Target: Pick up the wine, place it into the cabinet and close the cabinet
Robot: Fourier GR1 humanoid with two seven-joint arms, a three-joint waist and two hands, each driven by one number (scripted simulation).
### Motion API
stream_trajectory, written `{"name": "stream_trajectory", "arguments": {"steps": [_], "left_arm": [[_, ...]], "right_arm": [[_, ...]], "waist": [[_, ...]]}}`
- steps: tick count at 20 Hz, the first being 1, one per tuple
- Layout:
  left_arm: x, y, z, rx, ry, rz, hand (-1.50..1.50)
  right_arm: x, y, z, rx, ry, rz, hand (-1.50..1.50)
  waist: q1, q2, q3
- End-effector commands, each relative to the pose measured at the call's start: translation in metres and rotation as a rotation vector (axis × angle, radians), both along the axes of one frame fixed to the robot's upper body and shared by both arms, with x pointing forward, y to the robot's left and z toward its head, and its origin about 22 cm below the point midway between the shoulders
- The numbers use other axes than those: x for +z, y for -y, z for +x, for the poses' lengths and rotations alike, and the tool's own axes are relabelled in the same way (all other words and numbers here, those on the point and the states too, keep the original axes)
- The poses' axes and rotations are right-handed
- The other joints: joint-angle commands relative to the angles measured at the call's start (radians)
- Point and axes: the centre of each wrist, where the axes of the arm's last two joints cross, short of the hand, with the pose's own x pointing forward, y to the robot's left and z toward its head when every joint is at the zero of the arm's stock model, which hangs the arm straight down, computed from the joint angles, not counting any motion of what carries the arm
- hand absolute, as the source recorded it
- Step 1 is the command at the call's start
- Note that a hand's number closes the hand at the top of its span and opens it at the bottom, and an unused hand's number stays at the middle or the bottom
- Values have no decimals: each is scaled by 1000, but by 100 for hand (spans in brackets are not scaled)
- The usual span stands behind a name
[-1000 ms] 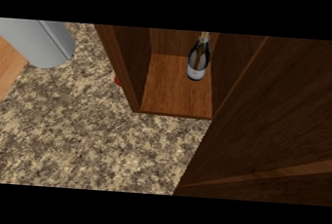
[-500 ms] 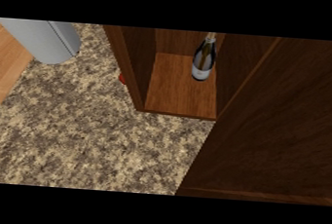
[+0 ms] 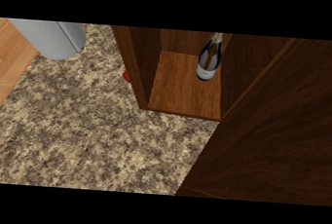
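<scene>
Wine bottle (image 3: 210, 60) upright inside cabinet (image 3: 185, 88) on speckled, seemingly granite counter (image 3: 88, 128).

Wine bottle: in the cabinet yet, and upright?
In and upright. The bottle stands on the cabinet shelf, at the back right. The door is not shut.

No words or numbers can be read anywhere. The wine (image 3: 210, 60) has a pale label, but nothing on it can be made out.
</scene>
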Motion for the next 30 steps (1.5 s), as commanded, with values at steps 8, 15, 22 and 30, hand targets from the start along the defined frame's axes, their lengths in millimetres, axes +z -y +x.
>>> {"name": "stream_trajectory", "arguments": {"steps": [8, 15, 22, 30], "left_arm": [[2, 4, 3, -42, 13, -10, 150], [4, 6, 7, -72, 24, -9, 150], [6, 11, 10, -121, 30, -20, 150], [8, 11, 20, -141, 46, -20, 150]], "right_arm": [[2, -29, 24, -124, -29, 83, 150], [3, -25, 44, -176, 7, 39, 150], [17, -30, 88, -280, 63, 16, 150], [50, -65, 145, -453, 140, -47, 150]], "waist": [[36, 17, -4], [63, 35, -6], [116, 42, -4], [143, 55, -4]]}}
